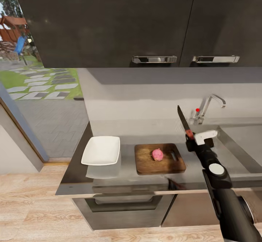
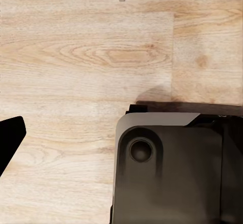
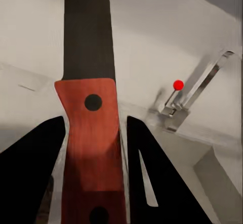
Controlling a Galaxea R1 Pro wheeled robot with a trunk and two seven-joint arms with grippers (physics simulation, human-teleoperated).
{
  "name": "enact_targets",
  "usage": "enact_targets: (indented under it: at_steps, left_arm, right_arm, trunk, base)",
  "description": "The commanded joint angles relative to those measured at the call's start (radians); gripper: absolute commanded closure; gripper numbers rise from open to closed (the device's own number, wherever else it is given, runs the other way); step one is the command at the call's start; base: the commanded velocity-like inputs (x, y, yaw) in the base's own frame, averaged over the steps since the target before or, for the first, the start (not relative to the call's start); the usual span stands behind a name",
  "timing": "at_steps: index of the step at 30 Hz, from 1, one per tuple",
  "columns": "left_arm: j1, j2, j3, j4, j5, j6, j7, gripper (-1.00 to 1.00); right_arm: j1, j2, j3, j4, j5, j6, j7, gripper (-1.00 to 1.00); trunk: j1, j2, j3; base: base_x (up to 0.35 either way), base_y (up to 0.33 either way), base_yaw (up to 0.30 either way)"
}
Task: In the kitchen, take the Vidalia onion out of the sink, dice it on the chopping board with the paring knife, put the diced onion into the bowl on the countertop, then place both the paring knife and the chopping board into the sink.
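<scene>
The pinkish-red Vidalia onion [image 1: 157,154] sits whole on the brown chopping board [image 1: 145,163], which lies on the dark countertop [image 1: 125,178]. To the left of the board is the white square bowl [image 1: 101,150]. My right gripper [image 1: 190,137] hovers just to the right of the board, shut on the paring knife [image 1: 183,121], blade pointing up. In the right wrist view its red handle [image 3: 91,148] is clamped between my black fingers [image 3: 162,183]. The steel sink [image 1: 238,145] lies to the right. One dark left fingertip [image 2: 7,139] shows over the floor.
The chrome tap [image 1: 210,104] with its red knob [image 3: 177,85] stands behind the sink. Dark wall cabinets [image 1: 109,20] hang above the worktop. A glass door opens onto the garden at left. My dark base [image 2: 167,168] rests on the wooden floor [image 2: 76,57].
</scene>
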Motion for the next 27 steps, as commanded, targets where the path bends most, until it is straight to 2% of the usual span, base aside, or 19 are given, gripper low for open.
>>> enact_targets:
  at_steps: [1,7,8,9,10,11,12,15,19,22,24,27]
  left_arm:
    - [-0.001,0.000,-0.009,0.002,0.010,-0.006,0.002,-1.00]
    - [-0.001,0.000,-0.009,0.002,0.010,-0.006,0.001,-1.00]
    - [-0.001,0.000,-0.009,0.002,0.010,-0.006,0.001,-1.00]
    - [-0.001,0.000,-0.009,0.002,0.010,-0.006,0.001,-1.00]
    - [-0.001,0.000,-0.009,0.002,0.010,-0.006,0.001,-1.00]
    - [-0.001,0.000,-0.009,0.002,0.010,-0.006,0.001,-1.00]
    - [-0.001,0.000,-0.009,0.002,0.010,-0.006,0.001,-1.00]
    - [-0.001,0.000,-0.009,0.002,0.010,-0.006,0.001,-1.00]
    - [-0.001,0.000,-0.009,0.002,0.010,-0.006,0.001,-1.00]
    - [-0.001,0.000,-0.009,0.002,0.010,-0.006,0.001,-1.00]
    - [-0.001,0.000,-0.009,0.002,0.010,-0.006,0.001,-1.00]
    - [-0.001,0.000,-0.009,0.002,0.010,-0.006,0.001,-1.00]
  right_arm:
    - [-0.001,0.002,0.013,-0.002,0.010,0.004,-0.006,1.00]
    - [-0.001,0.014,0.129,-0.002,0.013,-0.024,-0.163,1.00]
    - [-0.001,0.019,0.160,-0.002,0.013,-0.028,-0.213,1.00]
    - [-0.001,0.023,0.191,-0.002,0.014,-0.030,-0.273,1.00]
    - [-0.001,0.028,0.262,-0.002,0.014,-0.032,-0.423,1.00]
    - [0.000,0.028,0.302,-0.002,0.015,-0.032,-0.506,1.00]
    - [0.000,0.028,0.324,-0.002,0.015,-0.032,-0.547,1.00]
    - [0.001,0.020,0.447,-0.001,0.016,-0.032,-0.772,1.00]
    - [0.002,0.001,0.530,0.000,0.018,-0.030,-0.946,1.00]
    - [0.002,-0.006,0.591,0.004,0.036,-0.026,-1.029,1.00]
    - [0.002,-0.007,0.610,0.007,0.064,-0.024,-1.078,1.00]
    - [0.003,-0.005,0.635,0.011,0.132,-0.011,-1.168,1.00]
  trunk:
    - [0.001,-0.002,-0.002]
    - [0.001,-0.002,-0.002]
    - [0.001,-0.002,-0.002]
    - [0.001,-0.002,-0.002]
    - [0.001,-0.002,-0.002]
    - [0.001,-0.002,-0.002]
    - [0.001,-0.002,-0.002]
    - [0.001,-0.002,-0.002]
    - [0.001,-0.002,-0.002]
    - [0.001,-0.002,-0.002]
    - [0.001,-0.002,-0.002]
    - [0.001,-0.002,-0.002]
  base:
    - [0.000,0.000,0.000]
    - [0.000,0.000,0.000]
    - [0.000,0.000,0.000]
    - [0.000,0.000,0.000]
    - [0.000,0.000,0.000]
    - [0.000,0.000,0.000]
    - [0.000,0.000,0.000]
    - [0.000,0.000,0.000]
    - [0.000,0.000,0.000]
    - [0.000,0.000,0.000]
    - [0.000,0.000,0.000]
    - [0.000,0.000,0.000]
